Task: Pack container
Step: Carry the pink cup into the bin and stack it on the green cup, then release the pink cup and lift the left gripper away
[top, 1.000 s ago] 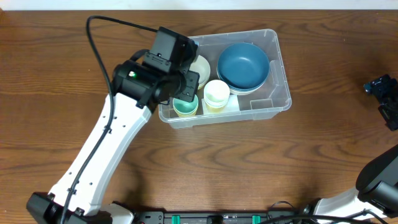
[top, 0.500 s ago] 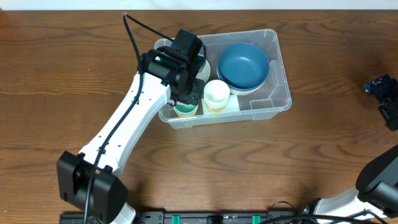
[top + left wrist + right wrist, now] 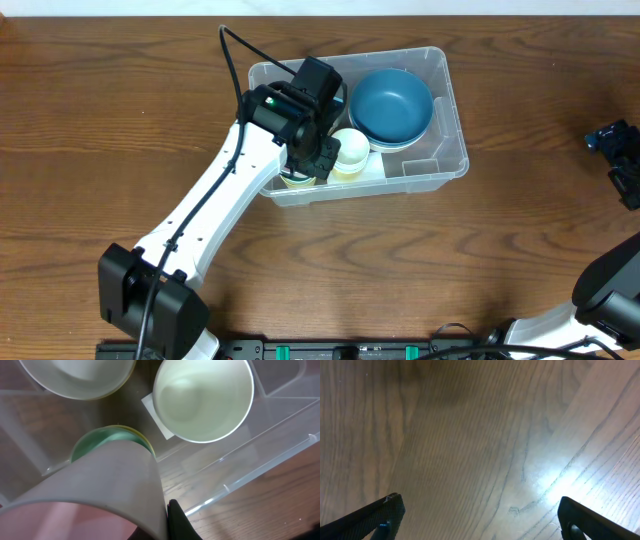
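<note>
Container: your clear bin (image 3: 458, 120) stands upright on the desk (image 3: 100, 120), at its upper middle.
Left claw: your left claw (image 3: 308, 168) is above the bin's front-left corner. It grips a pinkish cup (image 3: 100, 495) by its wall, directly over a green cup (image 3: 107, 442).
Right claw: your right claw (image 3: 480, 507) has its fingers spread wide and holds nothing, over bare desk far to the right.
Bin contents: blue bowl (image 3: 391, 103), pale cup (image 3: 202, 400), cream bowl (image 3: 75, 377).
</note>
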Available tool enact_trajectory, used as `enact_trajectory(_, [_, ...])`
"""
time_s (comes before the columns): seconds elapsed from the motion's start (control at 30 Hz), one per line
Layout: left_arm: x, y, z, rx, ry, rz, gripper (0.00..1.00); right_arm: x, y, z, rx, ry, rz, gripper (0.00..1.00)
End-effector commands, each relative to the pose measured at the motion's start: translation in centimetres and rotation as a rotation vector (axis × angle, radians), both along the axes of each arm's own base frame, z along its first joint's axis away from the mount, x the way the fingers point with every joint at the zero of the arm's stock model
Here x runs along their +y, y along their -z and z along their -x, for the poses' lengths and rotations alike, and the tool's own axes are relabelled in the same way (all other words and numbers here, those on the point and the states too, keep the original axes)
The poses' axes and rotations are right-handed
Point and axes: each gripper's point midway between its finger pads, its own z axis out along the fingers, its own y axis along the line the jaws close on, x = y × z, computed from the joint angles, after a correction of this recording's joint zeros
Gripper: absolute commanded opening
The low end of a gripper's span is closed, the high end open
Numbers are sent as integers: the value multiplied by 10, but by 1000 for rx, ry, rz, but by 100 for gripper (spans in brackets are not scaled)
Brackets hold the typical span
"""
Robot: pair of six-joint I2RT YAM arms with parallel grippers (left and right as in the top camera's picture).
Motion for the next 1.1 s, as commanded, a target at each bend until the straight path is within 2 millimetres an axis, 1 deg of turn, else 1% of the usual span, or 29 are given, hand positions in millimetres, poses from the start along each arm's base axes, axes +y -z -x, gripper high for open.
enact_trajectory(0.0, [4,-3,-2,-19,13,-19,14,-2,1,2,7,18,5,99])
enact_trajectory(0.03, [5,-3,-3,-23,11,-26,17,-2,1,2,7,18,5,99])
enact_trajectory(0.07, [6,-3,-3,-27,9,-33,17,-2,1,2,7,18,5,99])
enact_trajectory(0.1, [7,-3,-4,-28,8,-37,22,-2,1,2,7,18,5,99])
enact_trajectory(0.17, [9,-3,-4,-30,6,-45,28,-2,1,2,7,18,5,99])
enact_trajectory(0.2, [9,-3,-4,-32,5,-50,32,-2,1,2,7,18,5,99])
enact_trajectory(0.3, [12,-3,-4,-35,1,-62,50,-2,1,2,7,18,5,98])
enact_trajectory(0.4, [14,-3,-6,-42,-4,-76,61,-2,1,2,7,18,5,99])
enact_trajectory(0.47, [18,-5,-6,-48,-20,-85,63,-2,1,2,7,18,5,99])
enact_trajectory(0.57, [23,-16,-5,-74,-59,-81,66,-2,1,2,7,18,5,99])
enact_trajectory(0.67, [27,-38,-1,-129,-69,-47,70,-2,1,2,7,18,5,99])
enact_trajectory(0.73, [33,-58,2,-179,-81,-17,73,-2,1,2,7,18,5,99])
enact_trajectory(0.77, [37,-71,5,-209,-89,2,76,-2,1,2,7,18,5,99])
enact_trajectory(0.87, [50,-106,15,-300,-115,55,91,-2,1,2,7,18,5,99])
enact_trajectory(0.93, [60,-129,24,-363,-130,90,97,-2,1,2,7,18,5,99])
enact_trajectory(0.97, [64,-141,30,-399,-135,111,98,-2,1,2,7,18,5,99])
enact_trajectory(1.07, [75,-171,52,-484,-139,163,98,-2,1,2,7,18,5,99])
